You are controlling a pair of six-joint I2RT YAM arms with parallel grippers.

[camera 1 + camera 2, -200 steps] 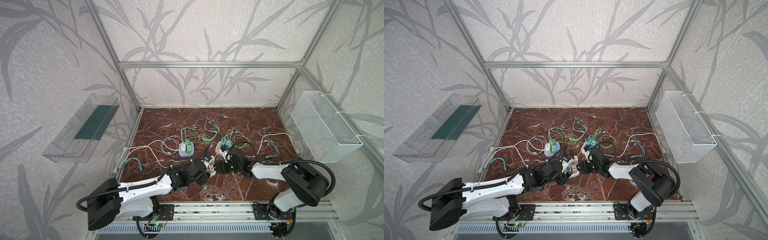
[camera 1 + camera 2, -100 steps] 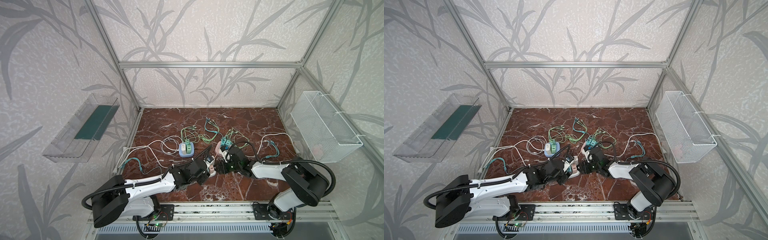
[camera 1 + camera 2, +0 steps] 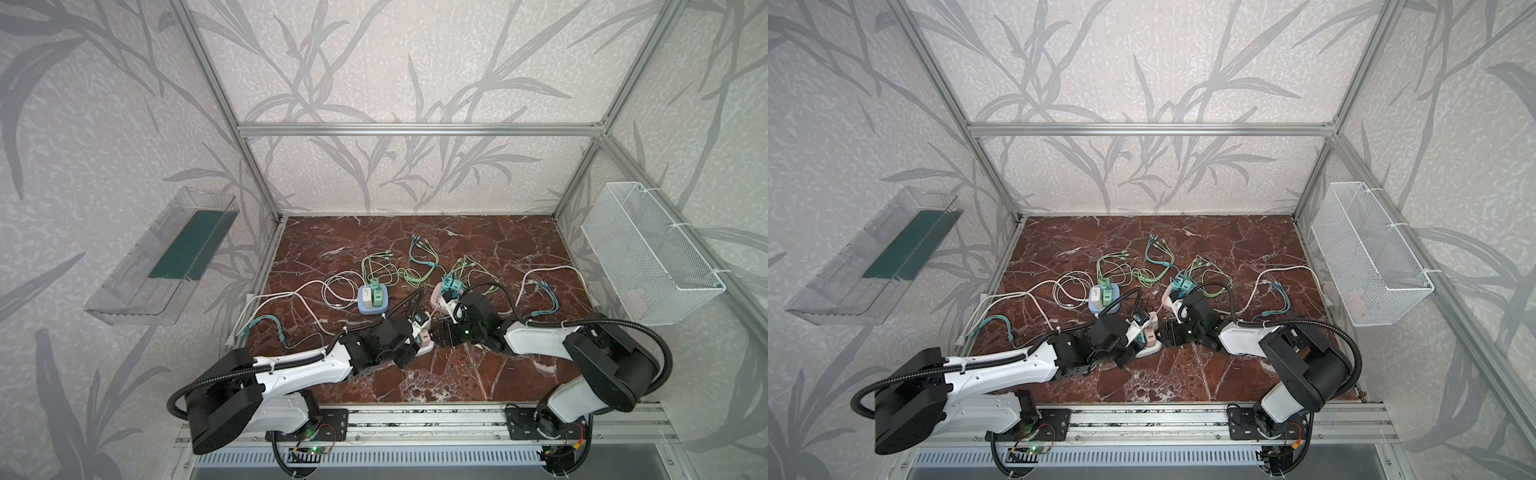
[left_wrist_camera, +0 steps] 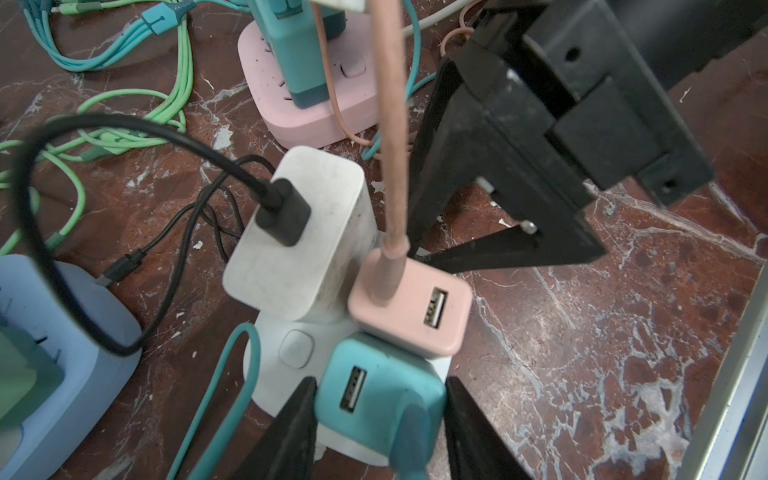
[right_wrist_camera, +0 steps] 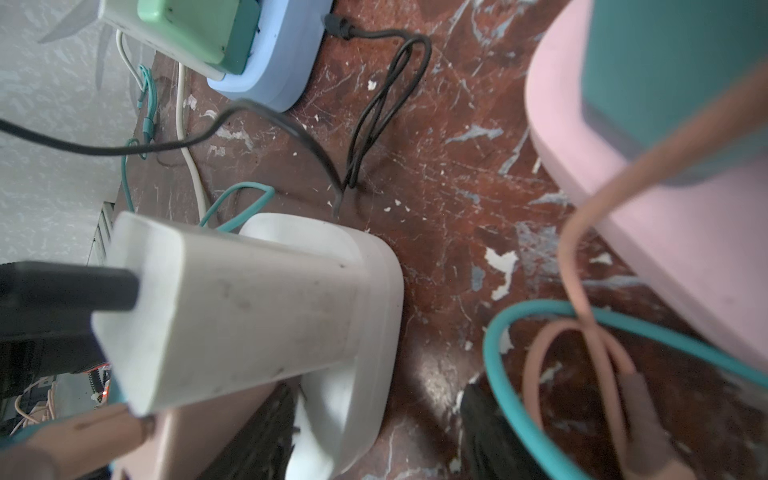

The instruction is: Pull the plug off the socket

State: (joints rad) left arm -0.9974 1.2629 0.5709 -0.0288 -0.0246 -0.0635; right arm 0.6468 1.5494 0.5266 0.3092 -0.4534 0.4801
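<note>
Left gripper (image 4: pixel 380 419) fingers flanking teal plug (image 4: pixel 380 392) on white socket (image 4: pixel 291 353), contact unclear, right gripper (image 4: pixel 478 232) spread beside it.

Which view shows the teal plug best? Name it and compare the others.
Left wrist view: the teal plug fills the foreground, seated on the white socket, left pincer fingers flanking it. Both top views hide it behind the arms. The right wrist view does not show it.

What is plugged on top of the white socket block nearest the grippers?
On the white socket block stand three plugs: white charger, pink charger and teal charger, which sits between the left gripper jaws. Their prongs are hidden.
</note>
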